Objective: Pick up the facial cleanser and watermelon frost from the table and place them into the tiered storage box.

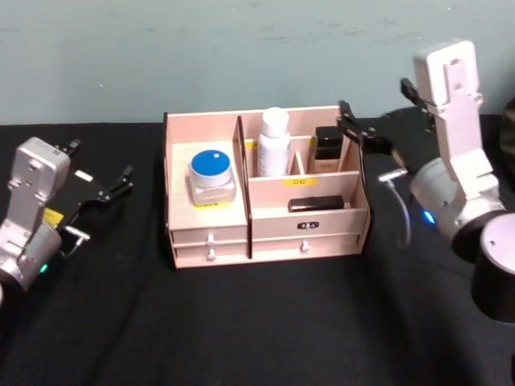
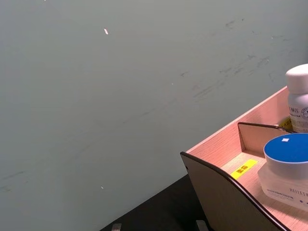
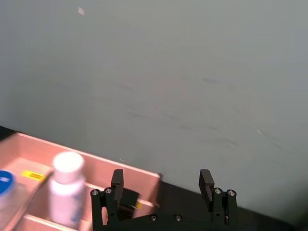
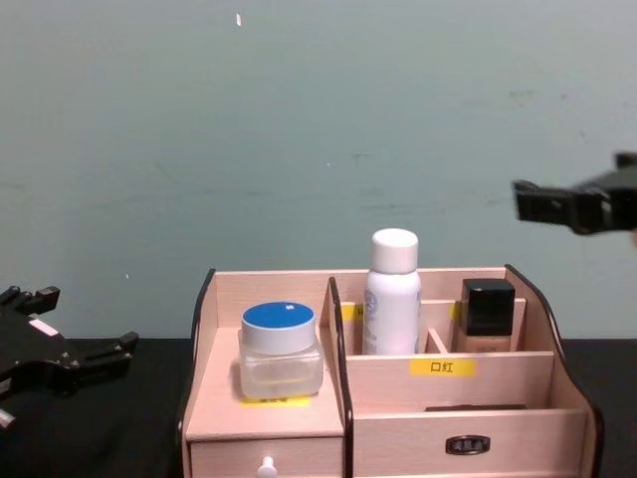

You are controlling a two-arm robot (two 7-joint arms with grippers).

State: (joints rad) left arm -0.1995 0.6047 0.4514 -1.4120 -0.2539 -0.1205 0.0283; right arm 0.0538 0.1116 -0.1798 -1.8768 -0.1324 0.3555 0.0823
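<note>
The tiered storage box [image 1: 211,236] of pale wood stands mid-table. Its left bay holds a blue-lidded jar [image 1: 212,177], its rear middle bay a white bottle [image 1: 273,143], its rear right bay a black-capped bottle [image 1: 327,147]. A flat black item [image 1: 315,204] lies on the front tier. I cannot tell which of these is the facial cleanser or the watermelon frost. My right gripper [image 1: 358,129] hovers open and empty above the box's rear right corner, its fingers [image 3: 117,182] spread wide. My left gripper [image 1: 98,165] stands open and empty over the table left of the box.
Black cloth [image 1: 265,322] covers the table, and a pale green wall [image 1: 241,48] rises close behind the box. Three small drawers [image 1: 211,240] face me. The box's dark curved side wall [image 2: 226,197] is close to my left wrist.
</note>
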